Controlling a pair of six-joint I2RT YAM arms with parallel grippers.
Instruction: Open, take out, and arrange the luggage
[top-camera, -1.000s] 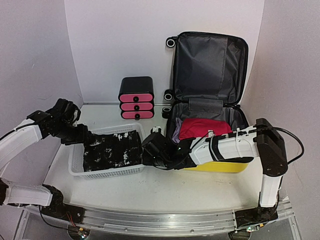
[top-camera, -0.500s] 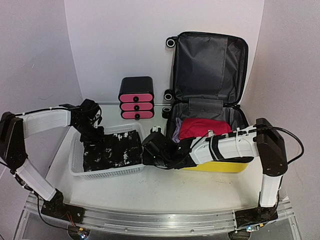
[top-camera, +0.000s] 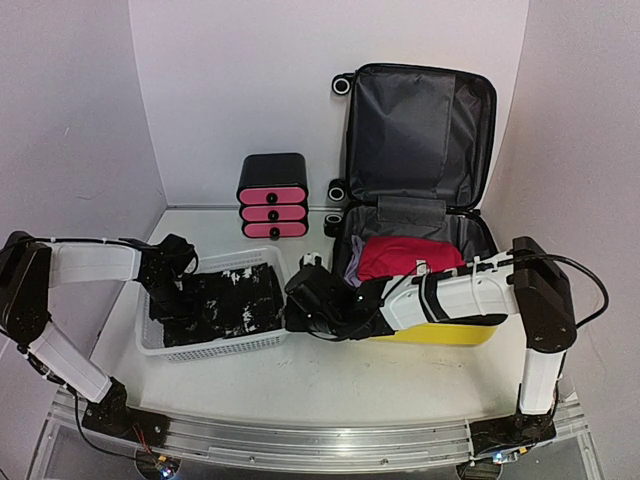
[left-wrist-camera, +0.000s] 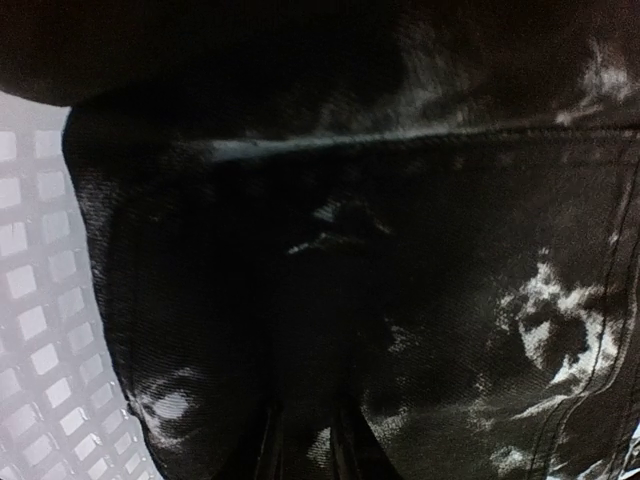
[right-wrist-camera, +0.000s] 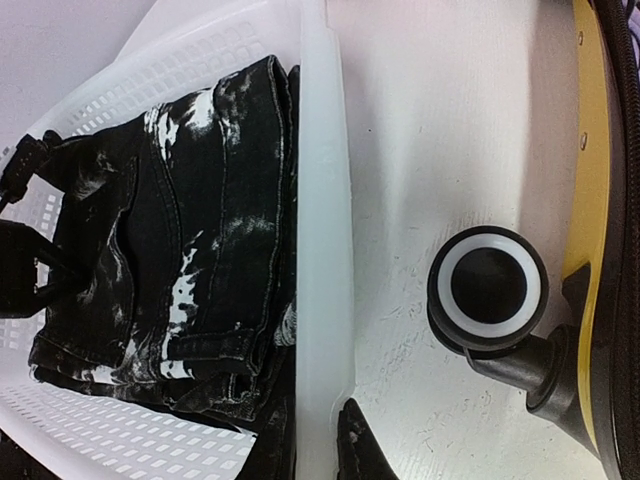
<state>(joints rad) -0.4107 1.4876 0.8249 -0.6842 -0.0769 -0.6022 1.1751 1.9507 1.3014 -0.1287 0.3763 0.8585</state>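
l end effector (left-wrist-camera: 305, 440) pointing down; r end effector (right-wrist-camera: 313, 410) clamped

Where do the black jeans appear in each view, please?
Top external: jeans lower left, inside the basket.
Left wrist: jeans fill nearly the whole frame.
Right wrist: jeans in the left half.
Shared landmark: the white basket mesh holding them.
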